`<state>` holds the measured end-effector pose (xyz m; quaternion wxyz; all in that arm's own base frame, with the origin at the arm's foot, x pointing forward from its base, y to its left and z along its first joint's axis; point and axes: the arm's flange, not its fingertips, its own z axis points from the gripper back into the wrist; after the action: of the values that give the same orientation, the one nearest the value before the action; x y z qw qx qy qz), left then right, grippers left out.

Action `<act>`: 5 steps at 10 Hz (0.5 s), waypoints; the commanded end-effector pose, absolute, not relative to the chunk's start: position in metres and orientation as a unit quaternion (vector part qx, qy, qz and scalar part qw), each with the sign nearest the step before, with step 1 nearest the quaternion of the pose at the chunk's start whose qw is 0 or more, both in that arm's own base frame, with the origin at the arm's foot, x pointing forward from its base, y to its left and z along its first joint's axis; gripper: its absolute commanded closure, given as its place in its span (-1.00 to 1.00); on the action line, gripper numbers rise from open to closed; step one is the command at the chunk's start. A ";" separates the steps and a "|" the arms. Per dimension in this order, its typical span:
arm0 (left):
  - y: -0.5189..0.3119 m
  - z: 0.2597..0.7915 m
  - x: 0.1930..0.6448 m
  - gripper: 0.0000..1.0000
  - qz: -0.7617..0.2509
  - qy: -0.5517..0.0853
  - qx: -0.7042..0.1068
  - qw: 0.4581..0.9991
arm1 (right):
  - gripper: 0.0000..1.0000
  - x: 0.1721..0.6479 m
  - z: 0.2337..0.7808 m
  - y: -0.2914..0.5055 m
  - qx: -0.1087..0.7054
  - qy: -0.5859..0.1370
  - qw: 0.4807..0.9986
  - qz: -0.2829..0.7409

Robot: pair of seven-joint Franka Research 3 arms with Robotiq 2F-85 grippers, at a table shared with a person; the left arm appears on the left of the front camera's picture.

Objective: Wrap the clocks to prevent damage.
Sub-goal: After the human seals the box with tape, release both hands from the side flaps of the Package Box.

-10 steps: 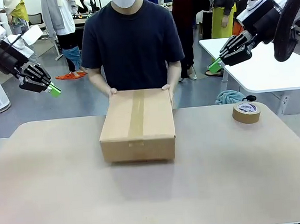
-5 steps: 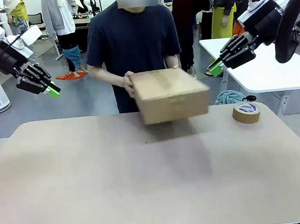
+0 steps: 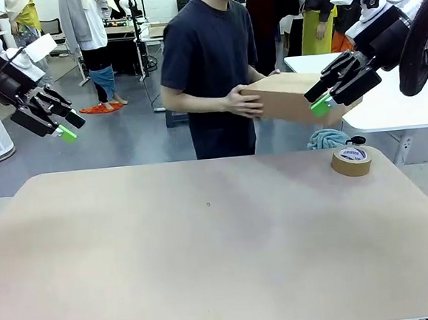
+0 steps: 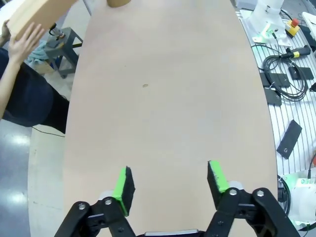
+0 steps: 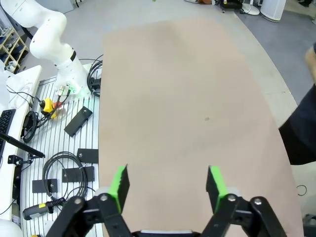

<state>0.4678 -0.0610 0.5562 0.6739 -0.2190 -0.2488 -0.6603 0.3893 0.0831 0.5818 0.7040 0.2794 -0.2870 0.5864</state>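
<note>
A person point(image 3: 214, 63) stands at the table's far side, turned to the right, and holds a closed, taped cardboard box point(image 3: 287, 95) in both hands, off the tan table point(image 3: 207, 264). What the box holds is hidden. The box's corner point(image 4: 34, 15) and one hand point(image 4: 24, 42) also appear in the left wrist view. My left gripper point(image 3: 70, 127) hangs open, high above the far left corner, with nothing between its green pads point(image 4: 170, 180). High at the far right, my right gripper point(image 3: 314, 100) stands open just in front of the box, its jaws bare point(image 5: 167, 185).
A roll of brown tape point(image 3: 351, 160) lies near the table's far right corner. Behind it are a teal cloth point(image 3: 327, 138) and a white side table point(image 3: 395, 109). Cables and black gear point(image 5: 74, 148) lie on a rack beside the table.
The person has lifted the box off the middle of the table and swung it to the right, turning with it. Both grippers stayed raised and opened, shifting only slightly.
</note>
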 end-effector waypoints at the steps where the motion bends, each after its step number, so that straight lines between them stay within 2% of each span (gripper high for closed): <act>1: -0.060 0.559 0.469 -1.00 -0.665 -0.256 -0.230 0.663 | -1.00 0.384 0.579 0.081 0.283 -0.277 0.701 0.593; 5: -0.059 0.559 0.470 -1.00 -0.668 -0.248 -0.231 0.663 | -1.00 0.386 0.578 0.080 0.286 -0.275 0.702 0.592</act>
<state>0.4680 -0.0614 0.5577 0.6702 -0.2252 -0.2450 -0.6634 0.3881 0.0823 0.5808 0.7027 0.2850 -0.2831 0.5872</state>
